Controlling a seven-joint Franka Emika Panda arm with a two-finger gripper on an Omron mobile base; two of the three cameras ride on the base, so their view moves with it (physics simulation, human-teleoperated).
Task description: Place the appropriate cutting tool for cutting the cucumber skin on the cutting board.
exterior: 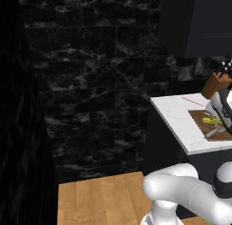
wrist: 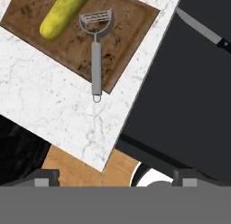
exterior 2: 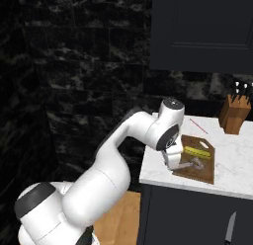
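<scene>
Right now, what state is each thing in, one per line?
peeler: lying flat on the cutting board, handle end overhanging the board's edge, released
cucumber: whole, unpeeled, lying on the board beside the peeler head
cutting board: flat on the counter
gripper: open, holding nothing
knife block: upright, knives in it

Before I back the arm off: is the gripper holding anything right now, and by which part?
Nothing is held. The gripper is open, and the peeler lies apart from it on the cutting board, beside the cucumber.

Two base views facing forward from behind, sharing bench (exterior: 179, 117) and board (exterior 2: 200, 162); hand view close above board.
</scene>
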